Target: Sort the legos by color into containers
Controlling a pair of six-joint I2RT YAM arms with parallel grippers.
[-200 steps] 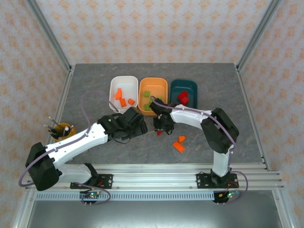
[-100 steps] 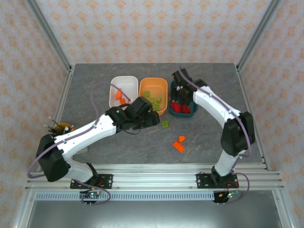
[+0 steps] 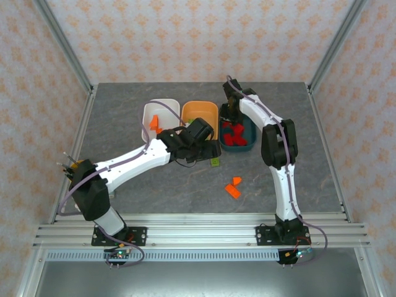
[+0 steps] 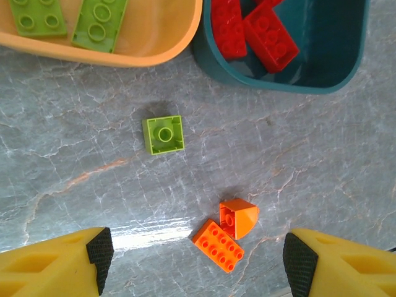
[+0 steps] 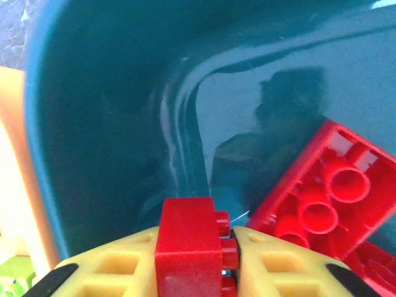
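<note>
The right pincer (image 5: 197, 260) is clenched on a small red studded plastic brick (image 5: 187, 238), with a yellow finger on each side. It hangs inside the dark teal rounded plastic tub (image 5: 111, 124). Just ahead of it and to the right, a larger red brick (image 5: 318, 204) lies on the tub floor.

The left pincer (image 4: 197, 257) is released, jaws spread wide, above the grey marbled counter (image 4: 322, 161). Ahead of it and slightly left, a light green square brick (image 4: 164, 134) lies flat on the counter, apart from the tubs. Nearer, almost under the gap between its fingers, a flat orange rectangular brick (image 4: 218, 246) and a sloped orange brick (image 4: 239, 217) lie touching each other. Farther ahead to the left, the orange plastic tub (image 4: 154, 43) holds flat green bricks (image 4: 98, 25). In the top view, the white plastic tub (image 3: 167, 111), left of this pincer, holds orange pieces (image 3: 153, 122).
</note>
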